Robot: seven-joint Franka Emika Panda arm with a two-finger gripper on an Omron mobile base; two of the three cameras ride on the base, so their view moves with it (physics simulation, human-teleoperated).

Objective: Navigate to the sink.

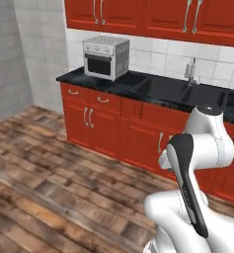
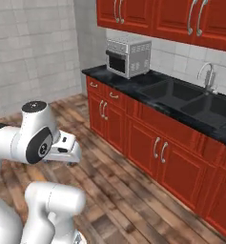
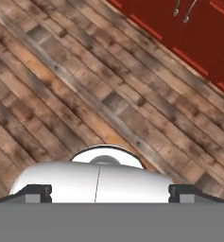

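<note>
sink (image 1: 173,89) right basin hidden behind arm, fingers (image 3: 38,193) mostly cut off at edge

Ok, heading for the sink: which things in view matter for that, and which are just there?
Matters:
sink
faucet
counter

Just there:
toaster oven
upper cabinets
lower cabinet doors
wooden floor

Open wooden floor (image 1: 49,168) stretches between the robot and the red lower cabinets (image 2: 148,138), with nothing standing on it. Along the black surface (image 1: 113,81), a toaster oven (image 1: 106,57) blocks the left end, the faucet (image 2: 207,76) rises behind the sink (image 2: 190,100), and upper cabinets (image 2: 171,19) cap the headroom.
</note>
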